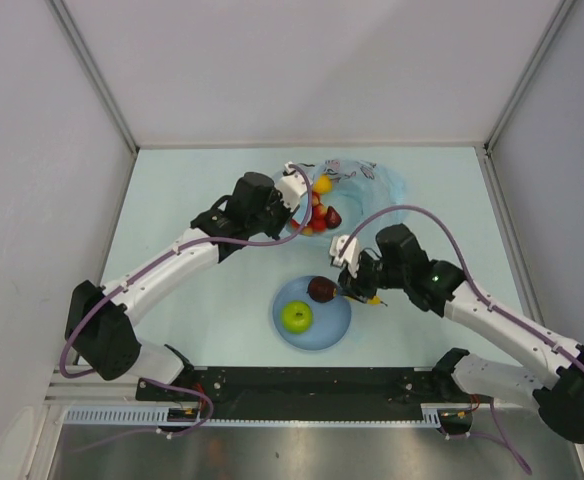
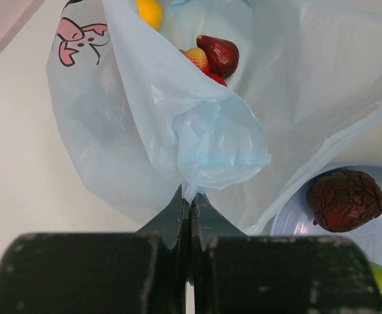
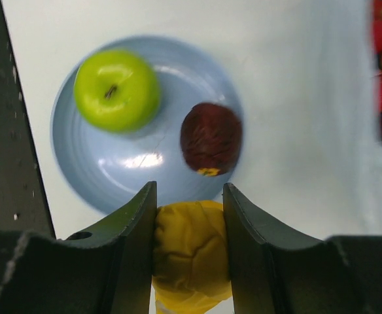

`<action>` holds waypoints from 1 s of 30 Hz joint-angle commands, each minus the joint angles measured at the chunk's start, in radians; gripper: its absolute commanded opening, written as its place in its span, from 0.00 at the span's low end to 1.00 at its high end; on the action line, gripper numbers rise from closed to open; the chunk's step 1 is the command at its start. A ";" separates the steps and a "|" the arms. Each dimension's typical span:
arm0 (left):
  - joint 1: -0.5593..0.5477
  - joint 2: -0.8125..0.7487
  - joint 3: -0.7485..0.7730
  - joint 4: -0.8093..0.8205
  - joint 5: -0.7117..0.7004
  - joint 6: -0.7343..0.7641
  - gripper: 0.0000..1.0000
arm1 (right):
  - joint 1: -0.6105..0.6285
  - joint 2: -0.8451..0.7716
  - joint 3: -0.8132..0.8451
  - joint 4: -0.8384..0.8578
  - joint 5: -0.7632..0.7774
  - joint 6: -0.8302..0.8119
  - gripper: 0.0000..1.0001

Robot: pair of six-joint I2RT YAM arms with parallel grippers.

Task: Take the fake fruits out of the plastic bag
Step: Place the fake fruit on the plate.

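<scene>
Left gripper (image 2: 190,199): jaws closed flat on a fold of the plastic bag (image 2: 197,131). Bag mouth lies just beyond, with a dark red fruit (image 2: 218,53) inside.
Right gripper (image 3: 190,196): jaws clamped on a yellow fruit (image 3: 191,252), at the rim of the light-blue plate (image 3: 112,176).
Plate: green apple (image 3: 116,90) and dark red-purple fruit (image 3: 210,139), apart.

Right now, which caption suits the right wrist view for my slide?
Right hand holds a yellow fruit near the blue plate, which bears a green apple and a dark red fruit.
</scene>
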State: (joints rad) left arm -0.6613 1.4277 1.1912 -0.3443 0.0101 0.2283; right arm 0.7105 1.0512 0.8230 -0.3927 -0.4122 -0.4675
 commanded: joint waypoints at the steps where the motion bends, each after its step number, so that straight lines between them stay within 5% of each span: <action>1: -0.006 -0.013 -0.001 0.030 -0.007 0.005 0.00 | 0.040 -0.036 -0.097 0.067 -0.008 -0.141 0.14; 10: -0.006 -0.035 -0.054 0.028 -0.007 0.006 0.00 | 0.055 0.099 -0.151 0.210 -0.151 -0.261 0.18; 21: -0.004 -0.044 -0.068 0.019 0.001 -0.007 0.00 | 0.104 0.223 -0.153 0.267 -0.134 -0.471 0.21; 30: -0.004 -0.049 -0.076 0.030 0.007 -0.003 0.00 | 0.115 0.265 -0.153 0.299 -0.165 -0.539 0.64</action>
State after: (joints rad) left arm -0.6613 1.4231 1.1194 -0.3450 0.0105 0.2272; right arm 0.8268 1.3064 0.6685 -0.1596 -0.5339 -0.9581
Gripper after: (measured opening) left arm 0.006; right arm 0.578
